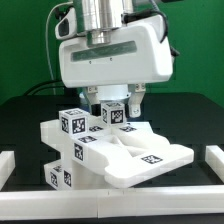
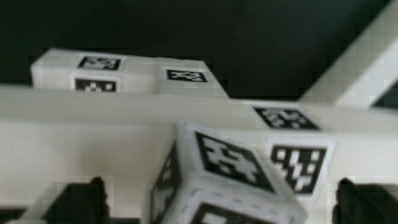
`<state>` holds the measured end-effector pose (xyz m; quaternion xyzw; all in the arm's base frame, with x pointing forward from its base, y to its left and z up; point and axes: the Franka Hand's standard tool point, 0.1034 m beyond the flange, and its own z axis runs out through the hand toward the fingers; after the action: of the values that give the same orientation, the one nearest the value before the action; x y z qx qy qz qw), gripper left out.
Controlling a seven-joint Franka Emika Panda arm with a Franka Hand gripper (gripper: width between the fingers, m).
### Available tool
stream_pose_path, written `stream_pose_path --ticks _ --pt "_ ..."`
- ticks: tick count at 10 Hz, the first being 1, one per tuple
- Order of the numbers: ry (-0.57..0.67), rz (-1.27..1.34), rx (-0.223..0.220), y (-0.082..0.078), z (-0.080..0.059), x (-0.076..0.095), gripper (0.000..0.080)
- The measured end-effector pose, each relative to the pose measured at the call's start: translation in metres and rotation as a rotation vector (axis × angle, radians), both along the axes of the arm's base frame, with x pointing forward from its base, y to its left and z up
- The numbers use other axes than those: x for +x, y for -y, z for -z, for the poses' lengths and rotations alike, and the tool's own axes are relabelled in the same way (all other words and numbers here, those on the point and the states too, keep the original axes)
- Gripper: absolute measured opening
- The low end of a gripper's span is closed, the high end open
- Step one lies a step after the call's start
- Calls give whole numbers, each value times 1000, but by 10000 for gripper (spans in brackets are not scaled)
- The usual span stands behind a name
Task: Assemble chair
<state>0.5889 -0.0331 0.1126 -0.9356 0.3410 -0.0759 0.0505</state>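
The chair (image 1: 120, 155) is a partly joined cluster of matte white blocky parts on the black table, with a flat slab (image 1: 150, 150) tilted toward the exterior view's right and tagged posts at its left. My gripper (image 1: 116, 108) hangs straight over it. Its dark fingers stand on either side of a small tagged block (image 1: 113, 113). In the wrist view the tagged block (image 2: 235, 170) lies between the fingers (image 2: 80, 200), with a gap on each side. My gripper (image 2: 217, 208) is open. A second tagged block (image 2: 128, 72) lies beyond a long white part (image 2: 107, 110).
Plain white border rails lie at the exterior view's left (image 1: 6, 165), right (image 1: 212, 160) and front (image 1: 110, 207). A green wall stands behind the table.
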Motion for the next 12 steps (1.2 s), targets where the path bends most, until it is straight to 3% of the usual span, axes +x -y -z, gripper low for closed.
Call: stream_pose_path --ticks 4,5,6,8,10,12 --pt "14 -204 -45 2 0 -1 649" --pt "9 -436 -113 -1 0 1 649" --pt "-10 -612 -140 -8 2 0 649" --pt "-27 -808 -165 -15 5 -8 649" --pt "-14 -833 -180 -9 3 -9 649" --pt "-16 -802 -174 -9 4 -9 389"
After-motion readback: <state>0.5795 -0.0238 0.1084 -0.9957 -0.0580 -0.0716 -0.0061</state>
